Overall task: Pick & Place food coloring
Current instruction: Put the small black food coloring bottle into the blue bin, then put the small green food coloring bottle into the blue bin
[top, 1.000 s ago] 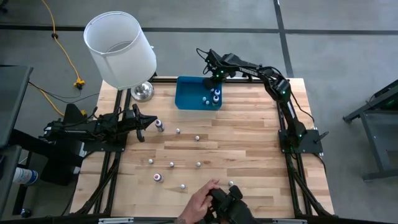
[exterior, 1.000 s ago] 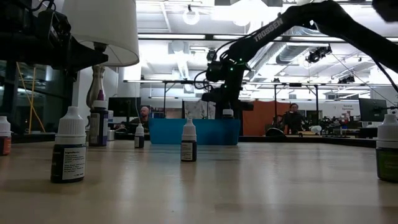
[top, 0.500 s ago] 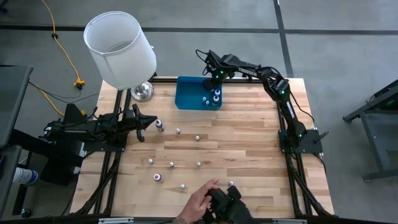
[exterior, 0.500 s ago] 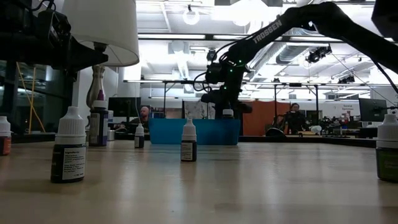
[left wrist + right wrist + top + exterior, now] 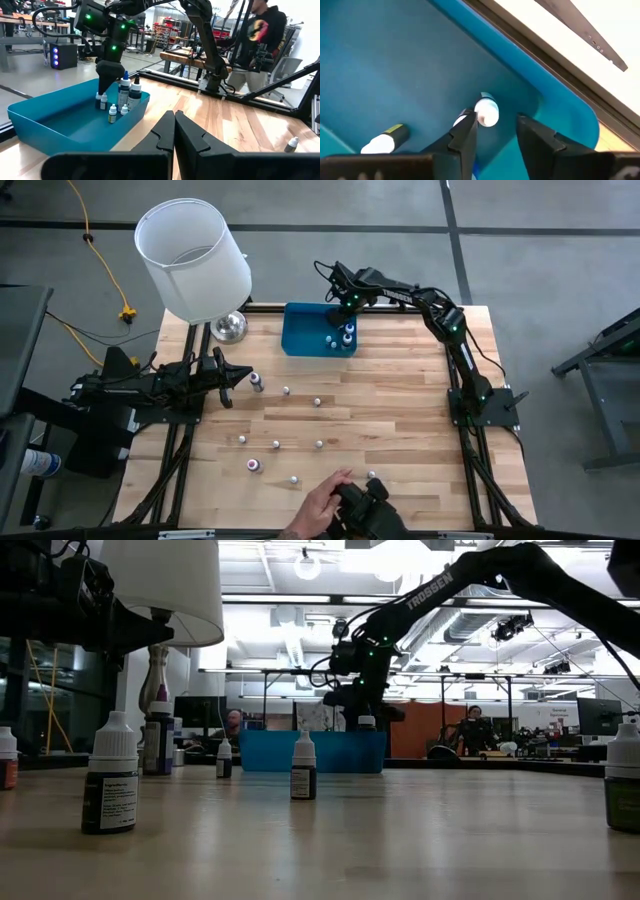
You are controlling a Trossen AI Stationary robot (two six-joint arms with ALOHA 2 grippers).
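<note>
Right gripper (image 5: 492,132) hung over the blue tray (image 5: 300,330), fingers apart around a white-capped bottle (image 5: 486,112). Left gripper (image 5: 238,377) waited shut at the table's (image 5: 400,420) left edge.

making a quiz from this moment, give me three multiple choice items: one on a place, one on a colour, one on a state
1. Where is the right gripper?
A. over the blue bin
B. beside the lamp
C. at the table's near edge

2. What colour is the bin?
A. red
B. blue
C. white

3. How do the left gripper's fingers stand?
A. spread wide
B. closed on a bottle
C. shut together, holding nothing

Answers:
1. A: the high view shows the right arm reaching over the bin's right end, above the bottles in it.
2. B: the bin is blue in every view.
3. C: the left wrist view shows the two dark fingers meeting with nothing between them.
</note>
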